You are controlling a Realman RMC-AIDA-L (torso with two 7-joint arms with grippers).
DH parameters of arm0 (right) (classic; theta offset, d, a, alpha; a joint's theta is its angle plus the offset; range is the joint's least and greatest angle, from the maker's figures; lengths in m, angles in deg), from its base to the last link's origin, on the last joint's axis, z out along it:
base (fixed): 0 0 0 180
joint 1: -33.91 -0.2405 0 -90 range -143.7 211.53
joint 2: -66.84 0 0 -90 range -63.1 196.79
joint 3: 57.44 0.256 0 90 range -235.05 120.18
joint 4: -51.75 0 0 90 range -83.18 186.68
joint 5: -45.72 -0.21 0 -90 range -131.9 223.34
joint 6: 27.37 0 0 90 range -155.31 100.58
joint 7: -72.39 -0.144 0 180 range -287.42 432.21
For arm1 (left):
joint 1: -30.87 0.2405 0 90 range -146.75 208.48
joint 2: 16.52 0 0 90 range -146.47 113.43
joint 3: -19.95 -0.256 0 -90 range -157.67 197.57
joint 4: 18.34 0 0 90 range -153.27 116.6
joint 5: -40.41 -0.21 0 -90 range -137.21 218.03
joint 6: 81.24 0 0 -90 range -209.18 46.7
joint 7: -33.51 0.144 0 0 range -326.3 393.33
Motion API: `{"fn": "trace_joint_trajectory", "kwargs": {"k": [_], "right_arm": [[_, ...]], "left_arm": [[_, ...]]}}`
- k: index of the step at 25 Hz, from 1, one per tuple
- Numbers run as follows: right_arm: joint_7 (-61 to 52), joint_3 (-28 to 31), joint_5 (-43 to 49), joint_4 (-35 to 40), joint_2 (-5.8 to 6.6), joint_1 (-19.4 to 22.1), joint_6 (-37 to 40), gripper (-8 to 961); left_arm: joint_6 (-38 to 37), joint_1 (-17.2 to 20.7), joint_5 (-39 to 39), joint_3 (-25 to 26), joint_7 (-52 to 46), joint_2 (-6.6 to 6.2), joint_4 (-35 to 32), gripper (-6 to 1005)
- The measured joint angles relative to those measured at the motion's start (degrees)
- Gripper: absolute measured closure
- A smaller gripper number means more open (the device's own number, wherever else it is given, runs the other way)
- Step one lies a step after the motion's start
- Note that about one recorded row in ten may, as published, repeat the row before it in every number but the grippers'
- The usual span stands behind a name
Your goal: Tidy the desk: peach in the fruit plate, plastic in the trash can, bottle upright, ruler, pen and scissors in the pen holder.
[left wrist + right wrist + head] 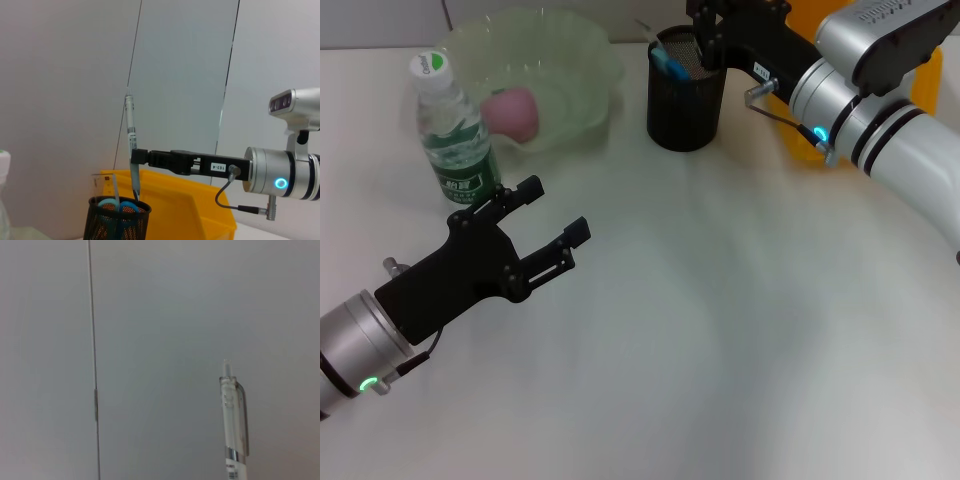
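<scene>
My right gripper (136,156) is shut on a clear pen (131,131), held upright with its lower end just at the mouth of the black mesh pen holder (686,100). The pen's top (234,415) shows in the right wrist view. Blue scissors handles (120,206) and a clear ruler (115,189) stand in the holder (117,222). The bottle (455,130) stands upright beside the green fruit plate (600,60), which holds the peach (512,110). My left gripper (557,210) hovers open and holds nothing, near the bottle. The bottle is plastic.
A yellow bin (800,150) stands behind my right arm, at the back right of the white desk (720,330); the same yellow bin (190,200) shows behind the pen holder in the left wrist view. A grey wall rises behind the desk.
</scene>
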Motion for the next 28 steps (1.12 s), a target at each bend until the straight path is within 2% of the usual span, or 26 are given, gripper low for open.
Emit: {"fn": "trace_joint_trajectory", "kwargs": {"k": [9,17,22,28], "right_arm": [[0.1,-0.4,0.1,0.8,0.00,0.2,-1.5,827],[0.1,-0.4,0.1,0.8,0.00,0.5,-1.6,683],[0.1,-0.4,0.1,0.8,0.00,0.6,-1.0,442],[0.1,-0.2,0.1,0.8,0.00,1.6,1.9,287]], "left_arm": [[-1.0,0.4,0.0,0.0,0.0,0.01,0.0,197],[-1.4,0.5,0.0,-0.1,0.0,0.01,0.0,197],[-1.5,0.5,-0.2,0.0,0.0,0.01,-0.1,197],[-1.7,0.5,-0.4,-0.3,0.0,-0.08,-0.2,197]]}}
